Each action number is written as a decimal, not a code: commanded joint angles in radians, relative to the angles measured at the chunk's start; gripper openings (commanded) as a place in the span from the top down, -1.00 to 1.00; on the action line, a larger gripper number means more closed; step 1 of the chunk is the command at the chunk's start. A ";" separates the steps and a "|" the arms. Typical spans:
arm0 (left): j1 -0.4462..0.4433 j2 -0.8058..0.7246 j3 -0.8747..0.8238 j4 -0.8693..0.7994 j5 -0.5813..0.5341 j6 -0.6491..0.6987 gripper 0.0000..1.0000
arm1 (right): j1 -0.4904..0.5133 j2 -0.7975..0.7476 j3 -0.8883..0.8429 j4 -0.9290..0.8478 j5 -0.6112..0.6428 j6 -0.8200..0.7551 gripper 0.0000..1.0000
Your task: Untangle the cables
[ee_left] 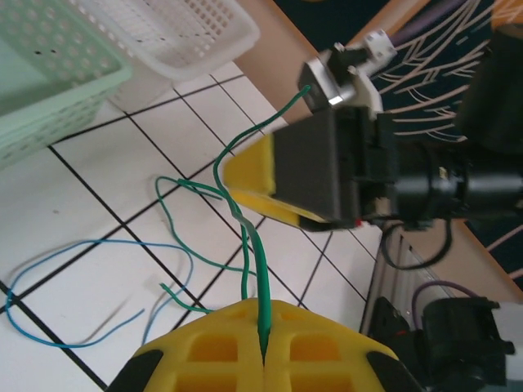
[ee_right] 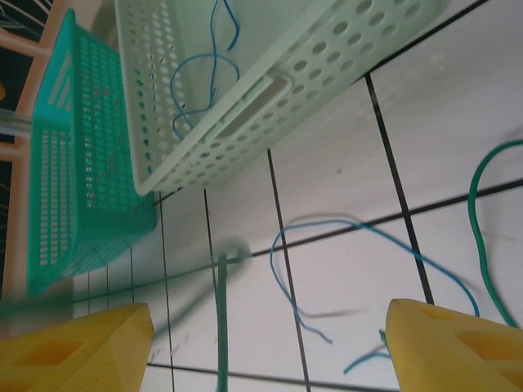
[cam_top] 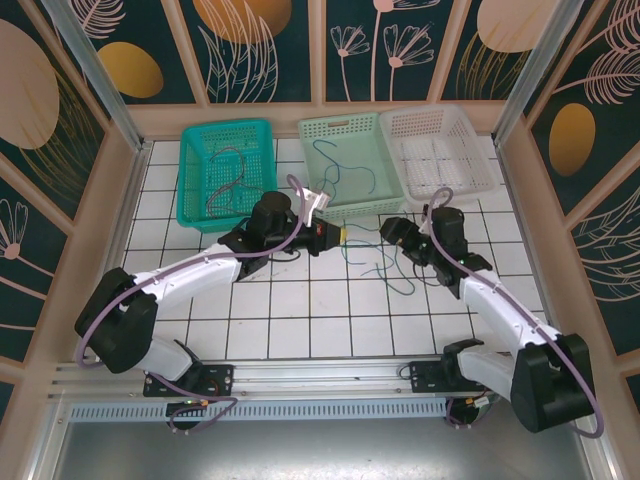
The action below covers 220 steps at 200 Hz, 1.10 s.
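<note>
My left gripper (ee_left: 265, 349) is shut on one end of a green cable (ee_left: 248, 237), which rises from its yellow fingertips and curls over the white tiles. A blue cable (ee_left: 78, 298) lies loose on the tiles beside it. In the top view the left gripper (cam_top: 338, 236) and right gripper (cam_top: 388, 232) face each other closely, with the green cable (cam_top: 385, 264) trailing below them. My right gripper (ee_right: 261, 351) is open; a blurred green strand (ee_right: 221, 318) hangs between its fingers, touching neither. The blue cable (ee_right: 327, 245) lies on the tiles beyond.
Three baskets stand at the back: a teal one (cam_top: 200, 205) holding a reddish cable (cam_top: 232, 172), a mint one (cam_top: 312, 130) holding a blue cable (ee_right: 204, 61), and a white one (cam_top: 400, 125). Wooden walls close in both sides.
</note>
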 commanded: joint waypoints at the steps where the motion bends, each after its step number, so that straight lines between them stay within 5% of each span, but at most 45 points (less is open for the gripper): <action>1: -0.003 0.023 0.030 0.046 0.076 0.007 1.00 | 0.006 0.045 0.055 0.120 0.042 0.013 -0.51; 23: -0.007 0.040 0.043 0.033 0.091 0.020 1.00 | 0.006 0.086 0.065 0.182 0.038 0.036 -0.33; 64: -0.012 0.088 0.089 -0.018 0.115 0.048 1.00 | 0.003 0.137 0.127 0.180 0.016 0.074 1.00; 140: -0.032 0.225 0.204 -0.344 0.106 0.252 1.00 | -0.115 0.082 0.202 0.193 -0.046 0.223 1.00; 220: -0.057 0.328 0.330 -0.448 0.151 0.297 1.00 | -0.093 0.063 0.217 0.249 -0.090 0.319 1.00</action>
